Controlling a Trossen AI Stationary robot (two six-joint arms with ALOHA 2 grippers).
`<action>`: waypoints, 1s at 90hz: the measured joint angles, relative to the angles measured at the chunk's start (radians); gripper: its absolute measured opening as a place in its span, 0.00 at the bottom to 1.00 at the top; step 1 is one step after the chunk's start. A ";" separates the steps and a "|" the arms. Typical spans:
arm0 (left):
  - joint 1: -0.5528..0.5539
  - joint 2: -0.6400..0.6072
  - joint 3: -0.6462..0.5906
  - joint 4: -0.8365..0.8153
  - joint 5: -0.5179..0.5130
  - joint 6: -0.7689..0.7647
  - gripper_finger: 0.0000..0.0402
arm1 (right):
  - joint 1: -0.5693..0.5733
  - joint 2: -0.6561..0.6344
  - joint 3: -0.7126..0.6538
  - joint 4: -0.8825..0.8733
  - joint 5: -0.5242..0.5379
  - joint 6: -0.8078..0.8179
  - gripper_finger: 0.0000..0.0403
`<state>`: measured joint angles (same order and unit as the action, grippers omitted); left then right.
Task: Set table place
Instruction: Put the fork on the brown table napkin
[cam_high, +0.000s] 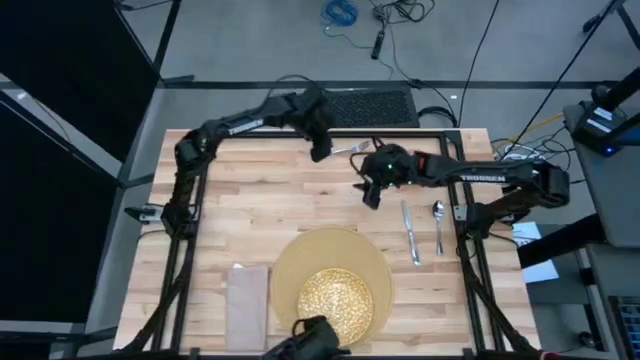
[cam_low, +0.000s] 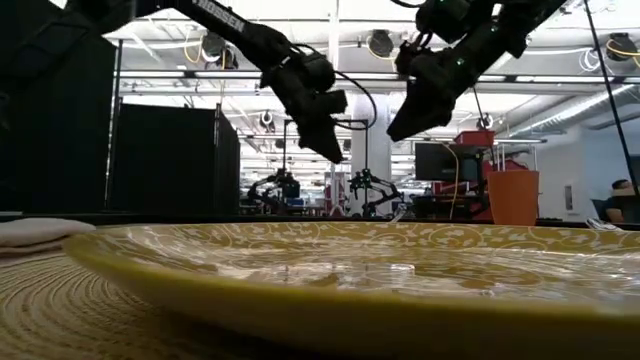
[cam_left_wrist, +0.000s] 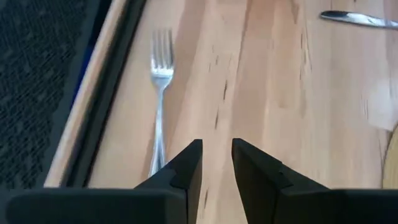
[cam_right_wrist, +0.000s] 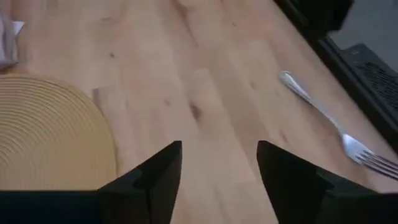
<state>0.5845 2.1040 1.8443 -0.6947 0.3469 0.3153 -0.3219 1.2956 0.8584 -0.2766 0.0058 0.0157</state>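
High view: left end effector (cam_high: 320, 152) narrowly open, empty, above fork (cam_left_wrist: 159, 99) for pickup; right end effector (cam_high: 370, 196) wide open, empty, near fork.

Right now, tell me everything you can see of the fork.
The fork is silver metal with four tines and a slim handle. It lies flat on the bare wood of the table, close to the far edge by the black frame, apart from the knife and spoon. Nothing grips it: the left gripper hangs above its handle end, fingers narrowly apart, and the right gripper is open nearby.
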 joint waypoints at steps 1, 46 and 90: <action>-0.002 0.002 0.000 0.008 -0.002 0.002 0.18 | -0.003 -0.004 0.000 -0.006 0.000 -0.001 0.50; 0.006 0.196 0.167 -0.144 -0.067 0.012 0.18 | -0.059 -0.040 0.000 -0.072 -0.005 -0.036 0.52; 0.081 0.259 0.254 -0.339 -0.041 0.015 0.18 | -0.058 -0.040 0.000 -0.069 -0.007 -0.047 0.52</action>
<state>0.6654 2.3631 2.0983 -1.0340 0.3061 0.3302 -0.3801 1.2560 0.8589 -0.3454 -0.0013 -0.0314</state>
